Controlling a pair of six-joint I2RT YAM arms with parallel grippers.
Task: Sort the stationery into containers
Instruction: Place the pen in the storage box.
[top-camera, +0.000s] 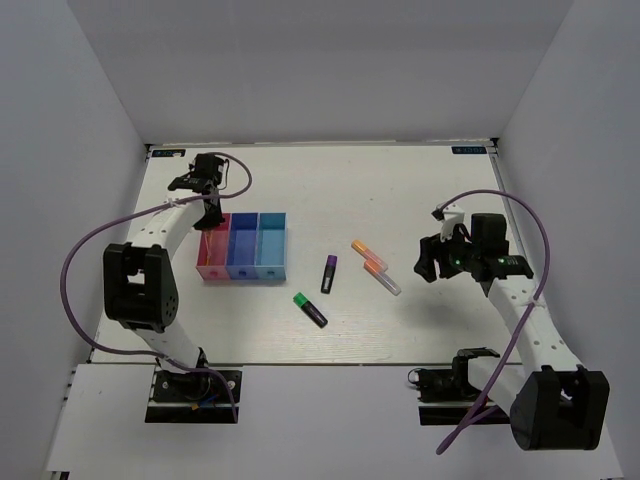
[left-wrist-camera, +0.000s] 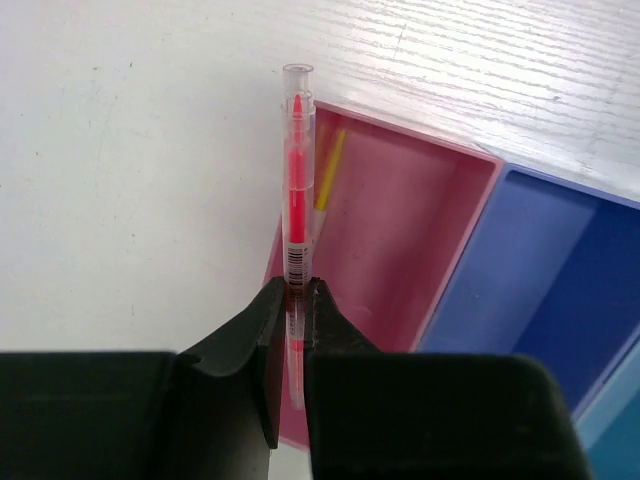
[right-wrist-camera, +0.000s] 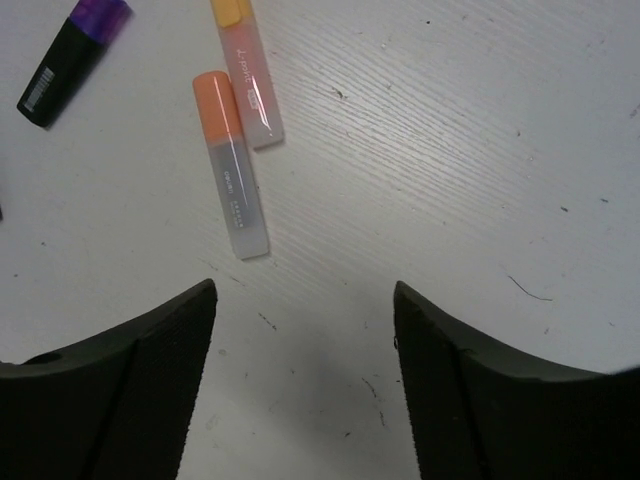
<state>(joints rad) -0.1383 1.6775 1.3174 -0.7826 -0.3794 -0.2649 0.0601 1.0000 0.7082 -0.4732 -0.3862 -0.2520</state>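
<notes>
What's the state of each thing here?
left gripper: shut on pink pen
pink pen: held, unsorted
yellow pen: in pink-red bin
dark blue bin: looks empty
light blue bin: looks empty
right gripper: open, empty
near orange highlighter: capped, unsorted
far orange highlighter: capped, unsorted
purple-black highlighter: on table
green-black highlighter: on table

White arms (top-camera: 178, 228), black joints (top-camera: 140, 286), purple cables (top-camera: 64, 275), seemingly matte black fingers (right-wrist-camera: 130, 390).
</notes>
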